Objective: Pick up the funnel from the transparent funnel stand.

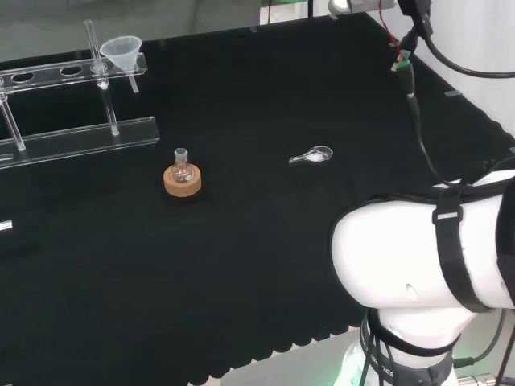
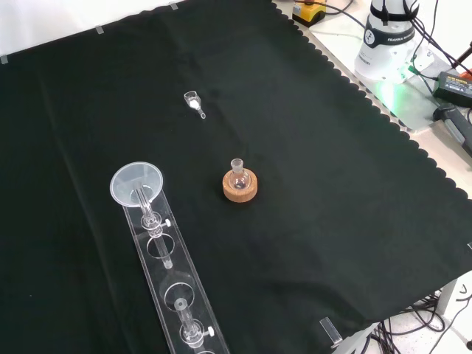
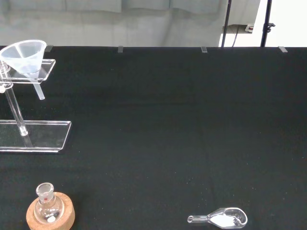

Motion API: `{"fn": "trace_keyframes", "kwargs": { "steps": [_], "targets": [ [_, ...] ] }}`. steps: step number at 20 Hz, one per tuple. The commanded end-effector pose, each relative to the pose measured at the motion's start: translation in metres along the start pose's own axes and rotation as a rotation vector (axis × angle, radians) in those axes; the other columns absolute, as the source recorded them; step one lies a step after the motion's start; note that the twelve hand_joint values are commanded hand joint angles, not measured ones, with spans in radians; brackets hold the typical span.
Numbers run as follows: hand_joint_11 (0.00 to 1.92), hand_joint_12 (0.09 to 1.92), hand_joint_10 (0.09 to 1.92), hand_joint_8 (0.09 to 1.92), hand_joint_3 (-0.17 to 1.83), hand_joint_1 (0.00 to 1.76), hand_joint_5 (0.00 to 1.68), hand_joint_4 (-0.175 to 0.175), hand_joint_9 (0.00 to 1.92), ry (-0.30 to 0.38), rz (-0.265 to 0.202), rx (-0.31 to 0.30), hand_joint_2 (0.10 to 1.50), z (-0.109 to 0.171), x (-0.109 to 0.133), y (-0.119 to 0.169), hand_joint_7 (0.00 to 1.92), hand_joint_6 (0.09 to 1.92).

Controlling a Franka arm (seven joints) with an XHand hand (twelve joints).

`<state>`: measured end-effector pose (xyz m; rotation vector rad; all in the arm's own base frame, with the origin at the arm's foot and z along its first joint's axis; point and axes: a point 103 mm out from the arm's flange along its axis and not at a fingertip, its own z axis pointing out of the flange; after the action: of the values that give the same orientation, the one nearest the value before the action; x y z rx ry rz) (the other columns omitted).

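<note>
Head view: one funnel (image 1: 121, 50) sits in the end hole of the transparent funnel stand (image 1: 76, 137) at the desk's far left, its stem hanging through so it stays upright. One small flask (image 1: 181, 166) rests in one cork ring (image 1: 183, 181), likely to keep it from rolling; one clear scoop (image 1: 313, 155) lies to its right.

Front view: the funnel (image 2: 137, 184) tops the stand's (image 2: 166, 269) upper end, untouched.

Wrist view: the funnel (image 3: 26, 56) is far off; whether the robot hand is wide or closed, I cannot tell
</note>
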<state>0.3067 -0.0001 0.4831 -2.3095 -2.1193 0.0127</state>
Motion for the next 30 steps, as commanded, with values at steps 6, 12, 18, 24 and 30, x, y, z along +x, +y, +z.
{"fn": "trace_keyframes", "kwargs": {
  "steps": [6,12,18,24,30],
  "targets": [
    [0.00,0.09,0.09,0.09,0.39,0.00,0.00,0.086,0.00,0.019,-0.017,-0.025,0.66,0.009,0.004,0.012,0.00,0.09],
    [0.00,0.09,0.09,0.09,0.35,0.00,0.00,0.085,0.00,0.083,-0.074,-0.111,0.70,0.029,0.018,0.032,0.00,0.09],
    [0.01,0.09,0.09,0.09,0.27,0.04,0.00,0.079,0.00,0.131,-0.166,-0.164,0.76,0.068,0.041,0.055,0.00,0.09],
    [0.01,0.16,0.09,0.09,0.17,0.08,0.00,0.076,0.00,0.239,-0.241,-0.274,0.81,0.091,0.059,0.100,0.00,0.09],
    [0.00,0.39,0.09,0.09,0.10,0.10,0.00,0.074,0.00,0.246,-0.306,-0.244,0.84,0.107,0.085,0.158,0.00,0.09]
  ]
}}
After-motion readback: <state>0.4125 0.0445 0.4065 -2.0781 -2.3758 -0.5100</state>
